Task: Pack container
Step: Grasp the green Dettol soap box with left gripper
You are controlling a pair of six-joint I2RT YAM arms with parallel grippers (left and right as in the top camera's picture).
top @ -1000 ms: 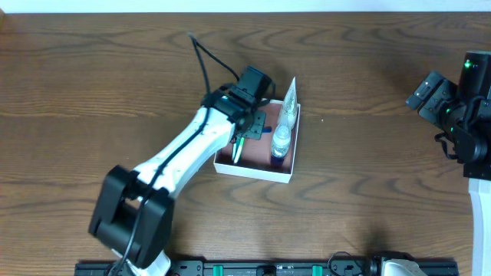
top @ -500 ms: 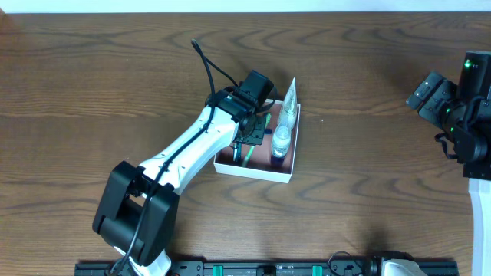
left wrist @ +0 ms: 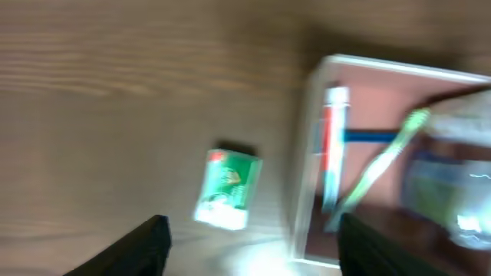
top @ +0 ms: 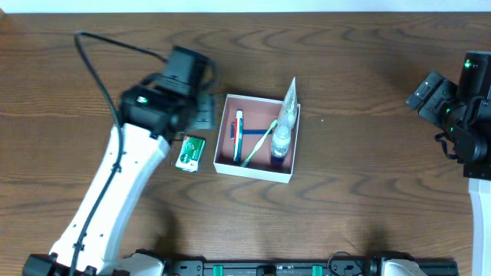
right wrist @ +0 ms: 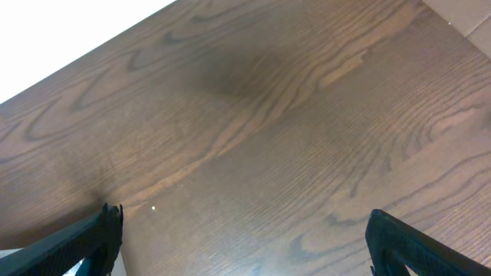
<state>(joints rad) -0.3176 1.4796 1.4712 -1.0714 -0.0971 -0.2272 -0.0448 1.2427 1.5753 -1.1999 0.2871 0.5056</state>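
Overhead view, left to right. Left gripper (top: 201, 115): jaws spread wide, holding nothing, above the table (top: 92, 46). Green packet (top: 189, 152): flat on the wood just below this gripper and, in the left wrist view, ahead of it, nearer its left finger (left wrist: 149, 244). Box (top: 257, 170): just right of the gripper, beside the packet but not touching it; white walls, pink floor. Inside it, going away from the gripper: a white tube (top: 238, 136) along the near wall, a green toothbrush (top: 261, 143) lying slantwise, a small bottle (top: 281, 142) and a pale pouch (top: 290, 93) upright at the far wall. Right gripper (right wrist: 245, 230): fingers spread, empty, over the table, well apart from the box at the right edge.
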